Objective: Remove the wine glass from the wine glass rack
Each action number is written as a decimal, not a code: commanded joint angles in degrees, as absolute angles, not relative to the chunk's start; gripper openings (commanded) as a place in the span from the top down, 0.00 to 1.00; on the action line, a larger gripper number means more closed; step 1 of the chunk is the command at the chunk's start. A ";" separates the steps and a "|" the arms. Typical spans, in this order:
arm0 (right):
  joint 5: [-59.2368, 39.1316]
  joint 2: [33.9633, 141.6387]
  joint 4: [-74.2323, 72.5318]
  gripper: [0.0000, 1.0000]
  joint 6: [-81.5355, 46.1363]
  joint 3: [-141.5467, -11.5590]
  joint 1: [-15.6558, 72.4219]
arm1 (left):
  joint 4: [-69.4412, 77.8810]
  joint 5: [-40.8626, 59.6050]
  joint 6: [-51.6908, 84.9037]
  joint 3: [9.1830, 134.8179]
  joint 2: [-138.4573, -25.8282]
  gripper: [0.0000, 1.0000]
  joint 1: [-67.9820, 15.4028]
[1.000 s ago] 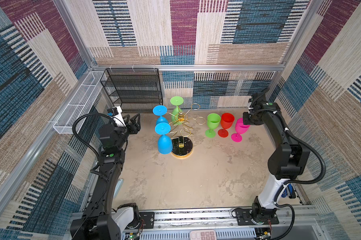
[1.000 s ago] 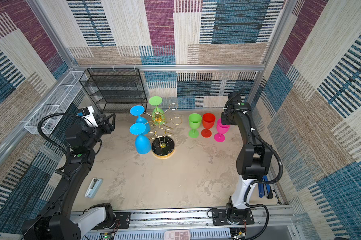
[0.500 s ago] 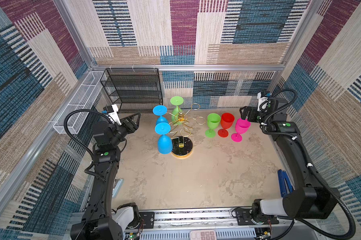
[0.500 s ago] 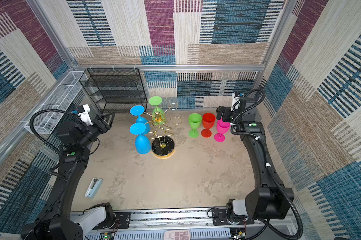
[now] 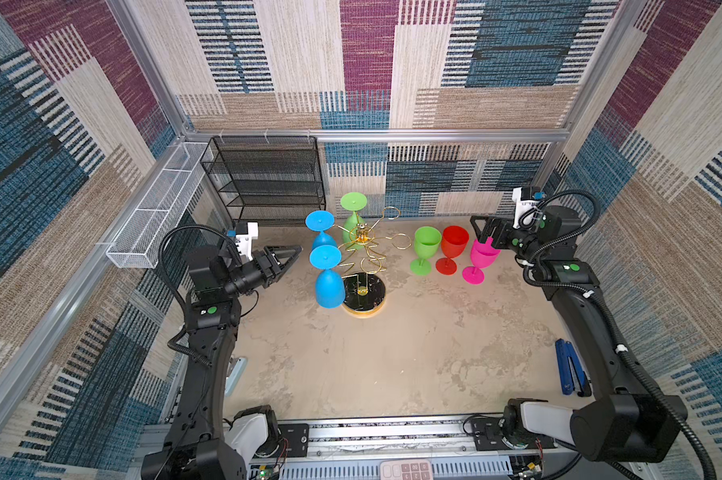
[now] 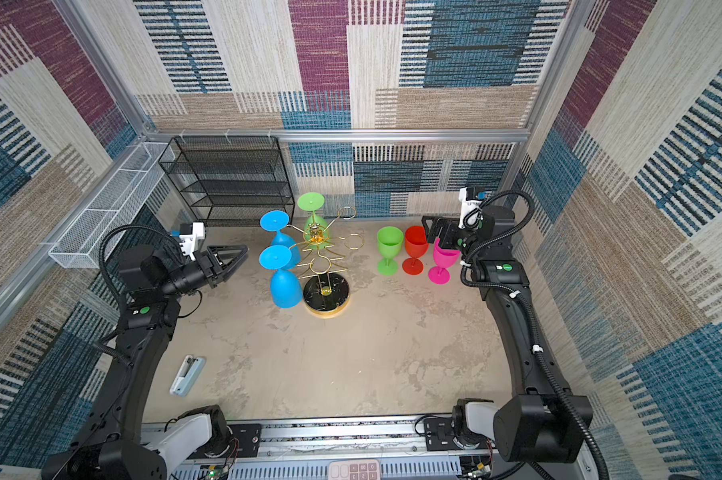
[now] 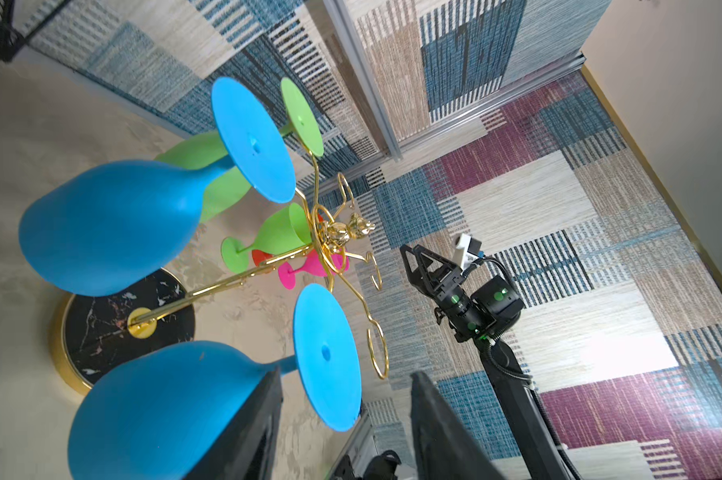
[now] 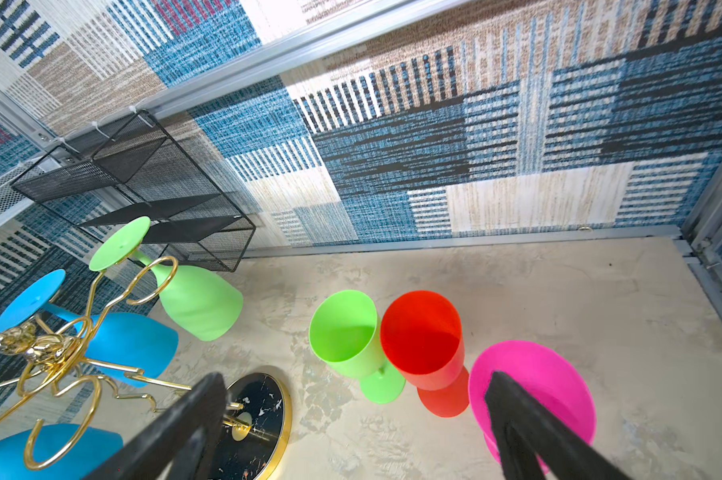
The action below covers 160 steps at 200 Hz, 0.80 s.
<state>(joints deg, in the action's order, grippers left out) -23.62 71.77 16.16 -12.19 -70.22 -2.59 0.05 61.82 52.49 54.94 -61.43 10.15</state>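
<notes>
- The wine glass rack [image 5: 375, 286] stands on the worktop [image 5: 372, 365] near the middle of its far edge. Both top views show three glasses hanging bowl-down from its ring arms.
- The near blue wine glass [image 5: 329, 289] hangs on the rack's left side, closest to the front edge. The far blue wine glass [image 5: 320, 219] hangs behind it, and the hanging green wine glass [image 5: 353, 202] is farthest back.
- The left end effector [image 5: 293, 253] hovers just left of the near blue wine glass's foot, apart from it.
- In the top views its fingers are parted. The left wrist view shows those fingers [image 7: 255, 424] parted and released, nothing between them, with the blue foot ahead of the gap.
- The right end effector [image 5: 483, 232] hangs toward the far right corner, over the pink glass [image 5: 485, 257].
- The right wrist view shows its fingers [image 8: 530, 419] spread wide and released. One lies across the pink bowl; whether it touches cannot be told.
- The pink glass, red glass [image 5: 454, 245] and standing green glass [image 5: 427, 245] stand upright in a close row right of the rack.
- Only the wrist views resolve the two small gold birds [image 7: 344, 235] at the rack's top.
- A pale flat device [image 6: 187, 375] lies near the left edge and a blue tool [image 5: 569, 370] by the right edge; only top views show these.
- A black mesh shelf [image 5: 263, 178] fills the far left corner.
</notes>
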 commanded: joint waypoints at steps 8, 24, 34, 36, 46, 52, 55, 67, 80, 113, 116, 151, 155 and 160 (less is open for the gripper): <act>-25.58 70.82 12.83 0.01 -13.62 -69.46 -2.49 | -7.47 61.72 46.91 56.42 -62.13 0.49 7.58; -25.64 70.55 12.65 0.01 -13.63 -69.23 -2.50 | -8.00 60.72 46.49 56.85 -62.87 0.50 6.12; -25.91 70.57 12.65 0.01 -13.62 -69.22 -2.48 | -8.00 60.13 46.48 57.11 -63.26 0.51 5.47; -25.92 70.51 12.66 0.01 -13.62 -69.23 -2.53 | -8.00 60.01 46.43 57.12 -63.32 0.52 5.32; -26.02 70.53 12.57 0.01 -13.73 -68.98 -2.49 | -8.00 59.60 46.31 57.43 -63.64 0.54 4.63; -26.18 70.49 12.47 0.01 -13.85 -68.76 -2.51 | -8.00 59.35 46.24 57.56 -63.89 0.55 4.21; -26.24 70.49 12.33 0.01 -13.88 -68.67 -2.53 | -8.00 59.25 46.23 57.64 -63.96 0.56 4.02; -26.32 70.40 11.99 0.01 -14.06 -68.23 -2.50 | -8.00 59.13 46.13 57.82 -64.40 0.59 3.54; -26.56 70.49 11.87 0.01 -14.30 -67.94 -2.47 | -8.00 59.20 46.14 58.02 -64.77 0.64 3.25; -26.98 70.74 11.65 0.01 -14.40 -67.67 -2.47 | -9.69 58.73 44.76 58.88 -65.06 0.74 3.08; -26.98 70.83 11.60 0.01 -14.41 -67.65 -2.46 | -9.92 58.75 44.75 58.91 -65.04 0.75 3.08; -27.93 71.19 10.83 0.01 -14.88 -67.41 -2.52 | -13.03 58.40 42.91 60.23 -65.30 0.85 3.08; -27.93 71.24 10.80 0.01 -14.92 -67.37 -2.50 | -13.29 58.42 42.79 60.36 -65.30 0.86 3.08; -28.03 71.28 10.80 0.01 -15.01 -67.33 -2.48 | -13.59 58.31 42.61 60.53 -65.22 0.87 3.03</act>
<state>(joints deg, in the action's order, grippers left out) -26.65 71.00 13.15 -13.69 -67.53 -2.59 -11.42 58.67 45.30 59.35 -65.23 3.09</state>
